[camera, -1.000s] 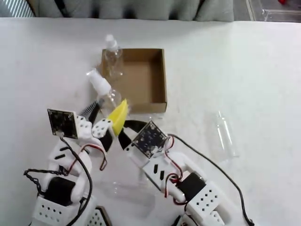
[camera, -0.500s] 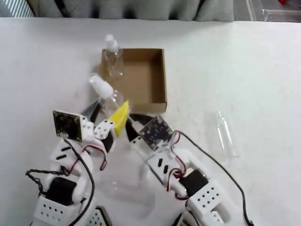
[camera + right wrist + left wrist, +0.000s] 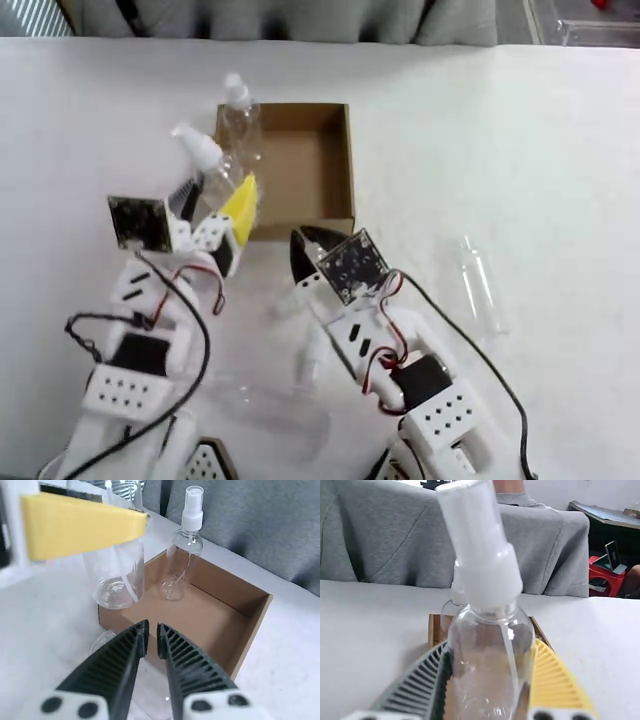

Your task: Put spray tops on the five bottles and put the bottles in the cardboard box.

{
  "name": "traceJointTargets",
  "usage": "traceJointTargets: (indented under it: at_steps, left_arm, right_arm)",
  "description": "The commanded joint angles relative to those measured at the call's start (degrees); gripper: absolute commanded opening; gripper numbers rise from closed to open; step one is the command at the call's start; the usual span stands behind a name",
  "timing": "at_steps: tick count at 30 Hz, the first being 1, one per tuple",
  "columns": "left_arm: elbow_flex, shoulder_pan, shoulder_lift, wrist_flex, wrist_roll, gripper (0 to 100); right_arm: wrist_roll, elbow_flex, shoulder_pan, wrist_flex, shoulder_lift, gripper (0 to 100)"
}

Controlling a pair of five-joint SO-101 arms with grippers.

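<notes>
Clamping a clear bottle [image 3: 218, 182] between the grey and yellow jaws of the left gripper [image 3: 215, 192], white spray top [image 3: 193, 143] already on. Holding it at the near-left corner of the cardboard box [image 3: 348, 165], leaning outward, base lifted over the box wall. Hovering the right gripper [image 3: 298, 240] just outside the box's near wall, black jaws drawn almost together, grasping nothing. Noting a second bottle [image 3: 240, 125] standing upright in the box's far-left corner, spray top fitted. Noting an uncapped bottle [image 3: 480, 285] lying on the table [image 3: 520, 130], well off on the right arm's side, apart from both arms.
</notes>
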Motion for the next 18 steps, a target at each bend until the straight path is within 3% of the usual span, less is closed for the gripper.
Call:
traceJointTargets:
  at_steps: [1, 11, 14, 18]
  left_arm:
    - [-6.77, -2.07, 12.00, -9.05, -0.18, 6]
    - [-8.00, -1.80, 33.63, -33.93, -0.62, 6]
    - [-9.05, -1.80, 38.02, -38.68, -0.62, 6]
    - [-12.84, -2.15, 44.53, -39.12, -0.62, 6]
  right_arm:
    - [-0.62, -0.88, 0.57, -0.92, -0.92, 1.6]
    - [-0.62, -0.79, 0.57, -0.92, -0.92, 1.6]
    - [-0.62, -0.79, 0.57, -0.92, -0.92, 1.6]
    - [-0.62, -0.70, 0.31, -0.92, -0.92, 1.6]
